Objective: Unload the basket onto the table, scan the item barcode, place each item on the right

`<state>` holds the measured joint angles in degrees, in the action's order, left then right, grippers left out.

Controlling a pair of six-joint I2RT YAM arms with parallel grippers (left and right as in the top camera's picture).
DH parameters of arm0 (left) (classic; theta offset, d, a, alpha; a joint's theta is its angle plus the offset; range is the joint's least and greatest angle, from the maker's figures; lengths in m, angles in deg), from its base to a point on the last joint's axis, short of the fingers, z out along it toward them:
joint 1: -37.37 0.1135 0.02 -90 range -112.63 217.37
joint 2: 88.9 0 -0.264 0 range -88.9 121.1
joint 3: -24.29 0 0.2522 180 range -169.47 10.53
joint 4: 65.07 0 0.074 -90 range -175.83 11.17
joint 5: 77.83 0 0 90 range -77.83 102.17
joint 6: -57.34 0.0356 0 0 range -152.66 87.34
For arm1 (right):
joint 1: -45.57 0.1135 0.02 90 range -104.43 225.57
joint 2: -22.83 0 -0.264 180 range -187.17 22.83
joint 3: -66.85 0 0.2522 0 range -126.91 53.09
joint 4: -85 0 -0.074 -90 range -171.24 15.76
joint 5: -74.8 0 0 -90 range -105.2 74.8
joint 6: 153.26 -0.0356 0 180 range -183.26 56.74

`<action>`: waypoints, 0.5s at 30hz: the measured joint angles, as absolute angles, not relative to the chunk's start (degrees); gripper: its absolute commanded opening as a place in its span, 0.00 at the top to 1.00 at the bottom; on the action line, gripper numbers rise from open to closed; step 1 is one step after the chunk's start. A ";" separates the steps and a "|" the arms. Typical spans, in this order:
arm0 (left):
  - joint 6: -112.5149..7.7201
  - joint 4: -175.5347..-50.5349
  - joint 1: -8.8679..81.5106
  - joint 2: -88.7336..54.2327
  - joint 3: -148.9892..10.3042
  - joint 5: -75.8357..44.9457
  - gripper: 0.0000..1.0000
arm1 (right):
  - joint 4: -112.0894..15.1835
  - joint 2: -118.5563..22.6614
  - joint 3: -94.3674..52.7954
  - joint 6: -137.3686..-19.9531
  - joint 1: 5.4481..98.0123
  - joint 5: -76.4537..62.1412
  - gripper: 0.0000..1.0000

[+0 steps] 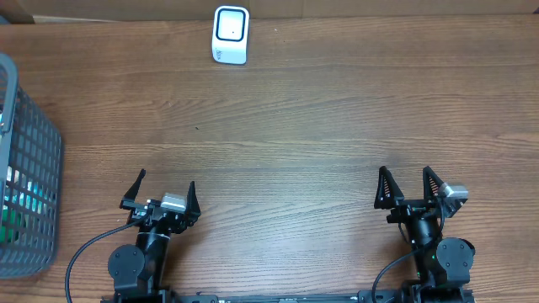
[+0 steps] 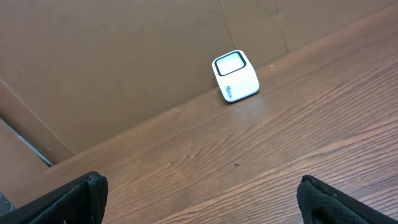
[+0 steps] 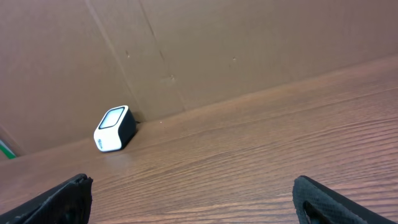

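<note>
Left gripper (image 1: 165, 181) bottom left, right gripper (image 1: 405, 171) bottom right; fingers spread wide on both, each over bare table (image 1: 295, 126). Scanner (image 1: 230, 34) stands top centre against the cardboard wall (image 2: 124, 62); basket (image 1: 38, 160) at left edge, green-white items (image 1: 18, 202) inside, too obscured to identify.

Glossy white plastic scanner (image 1: 230, 35), matt wood-grain table (image 1: 295, 126)

Grey basket (image 1: 42, 160) on the left is chopped off by the frame edge, and the green-white stuff (image 1: 25, 204) inside is too mesh-hidden to identify.
</note>
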<state>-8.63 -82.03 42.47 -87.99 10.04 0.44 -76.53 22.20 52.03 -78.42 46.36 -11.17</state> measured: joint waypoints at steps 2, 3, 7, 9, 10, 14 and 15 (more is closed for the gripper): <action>-8.63 -82.03 42.47 -87.99 10.04 0.44 0.00 | -76.53 22.20 52.03 -78.42 46.60 -11.15 0.00; -8.63 -82.05 42.47 -87.99 10.04 0.44 0.01 | -76.53 22.20 52.03 -78.44 46.76 -11.19 0.00; -8.63 -82.03 42.47 -87.99 10.04 0.44 0.00 | -76.55 22.20 52.03 -78.42 46.80 -11.17 0.00; -8.63 -82.03 42.47 -87.99 10.04 0.44 0.00 | -76.57 22.20 52.03 -78.46 46.80 -11.17 0.00; -8.63 -82.05 42.47 -87.99 10.04 0.44 0.00 | -76.55 22.20 52.03 -78.42 46.80 -11.15 0.00; -8.63 -82.05 42.47 -87.99 10.04 0.44 0.00 | -76.55 22.20 52.03 -78.44 46.80 -11.15 0.00; -8.63 -82.03 42.47 -87.99 10.04 0.44 0.00 | -76.55 22.20 52.03 -78.44 46.80 -11.15 0.00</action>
<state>-8.63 -82.03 42.47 -87.99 10.04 0.44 -76.55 22.20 52.03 -78.44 46.80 -11.15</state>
